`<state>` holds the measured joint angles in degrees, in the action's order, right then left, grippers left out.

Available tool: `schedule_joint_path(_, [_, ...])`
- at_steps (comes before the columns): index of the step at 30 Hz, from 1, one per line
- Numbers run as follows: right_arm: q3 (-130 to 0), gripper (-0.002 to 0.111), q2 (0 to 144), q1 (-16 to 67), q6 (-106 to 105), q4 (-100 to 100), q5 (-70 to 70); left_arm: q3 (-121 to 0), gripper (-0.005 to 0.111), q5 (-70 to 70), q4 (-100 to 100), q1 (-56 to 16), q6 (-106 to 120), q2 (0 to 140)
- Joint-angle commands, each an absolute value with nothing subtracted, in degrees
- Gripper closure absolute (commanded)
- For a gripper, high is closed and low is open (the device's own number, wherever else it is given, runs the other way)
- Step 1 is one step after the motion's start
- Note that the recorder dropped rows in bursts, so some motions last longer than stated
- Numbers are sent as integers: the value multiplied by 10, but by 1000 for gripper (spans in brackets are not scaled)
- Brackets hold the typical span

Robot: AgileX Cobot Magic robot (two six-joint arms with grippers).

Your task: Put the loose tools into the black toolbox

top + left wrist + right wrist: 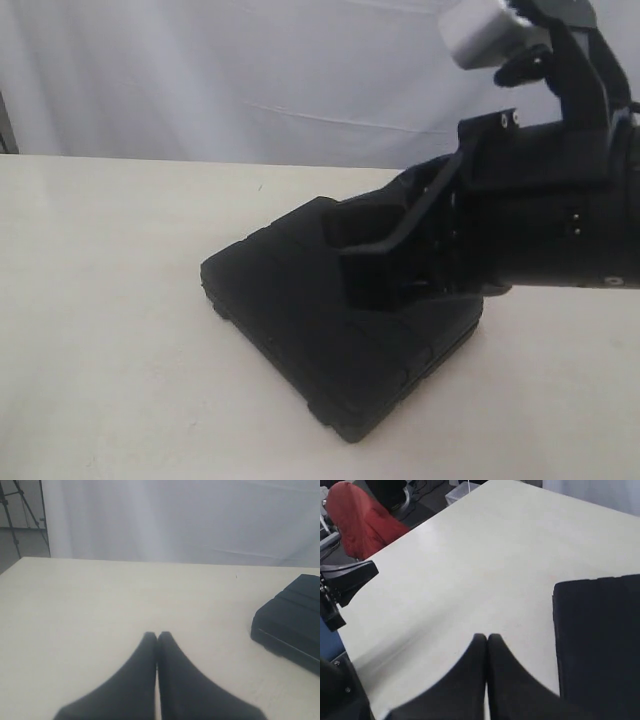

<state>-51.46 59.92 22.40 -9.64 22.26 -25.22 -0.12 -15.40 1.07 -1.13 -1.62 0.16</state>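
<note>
Right tool (487, 638) and left tool (157, 635) both pinched together; matte black toolbox (290, 300) lies closed, ridged.

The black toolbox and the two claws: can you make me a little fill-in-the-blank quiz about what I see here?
1. The black toolbox lies on the table with its lid ____.
2. The jaws of the left gripper are ____.
3. The right gripper holds ____.
4. Behind the table hangs a curtain coloured ____.
Missing words: closed; shut; nothing; white.
</note>
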Motion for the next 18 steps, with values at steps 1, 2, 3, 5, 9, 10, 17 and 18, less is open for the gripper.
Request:
schedule_joint_path(1, [-512, 109, 595, 227, -99, 198, -208, 0, 107, -153, 12, -12, -18, 0])
schedule_joint_path(2, [-512, 109, 595, 227, -99, 187, -200, 0, 107, -153, 12, -12, -18, 0])
schedule_joint_path(3, [-512, 109, 595, 227, -99, 177, -196, 0, 107, -153, 12, -12, -18, 0])
schedule_joint_path(5, [-512, 109, 595, 227, -99, 168, -189, 0, 107, -153, 12, -12, -18, 0])
schedule_joint_path(9, [-489, 109, 582, 227, -103, 129, -149, 0, 107, -153, 12, -12, -18, 0])
schedule_joint_path(10, [-477, 109, 574, 227, -103, 113, -133, 0, 107, -153, 12, -12, -18, 0])
schedule_joint_path(17, [-350, 109, 480, 135, -87, 112, -21, 0, 107, -153, 12, -12, -18, 0])
schedule_joint_path(18, [-329, 109, 462, 111, -82, 121, -11, 0, 107, -153, 12, -12, -18, 0])
